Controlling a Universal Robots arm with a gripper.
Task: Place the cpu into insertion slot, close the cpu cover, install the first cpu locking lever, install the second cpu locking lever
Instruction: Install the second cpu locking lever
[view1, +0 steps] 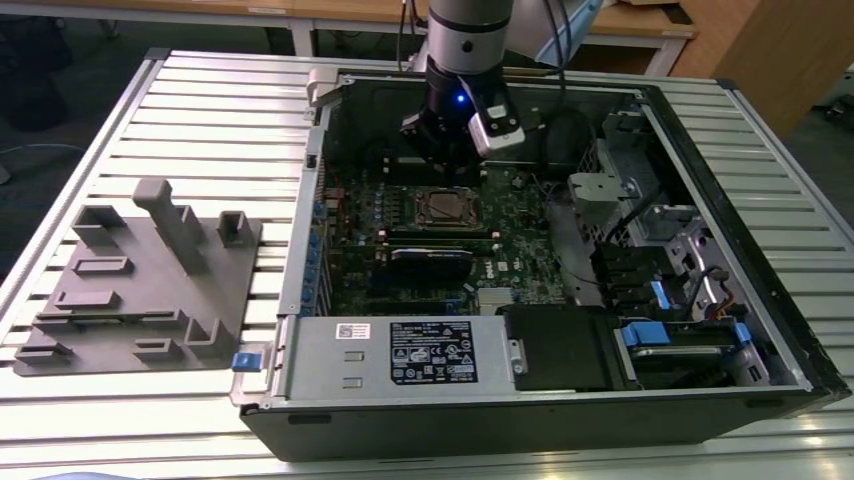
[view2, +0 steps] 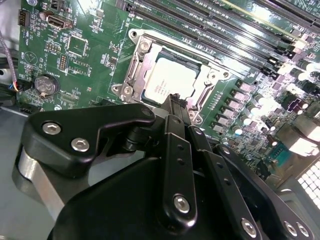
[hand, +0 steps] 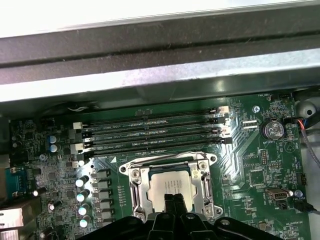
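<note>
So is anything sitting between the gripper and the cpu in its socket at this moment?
Nothing visible does. In both wrist views the gripper is right at the edge of the cpu, which already lies in the insertion slot with the cpu cover framing it. No cable or other part crosses between them.

One cpu (hand: 171, 184), one insertion slot (hand: 134, 186), eight long memory slots (hand: 150, 131), one coin battery (hand: 273, 130).

Open room above the insertion slot (hand: 170, 187) (8 memory slots (hand: 155, 132) border it), case wall (hand: 160, 55) beyond.
</note>
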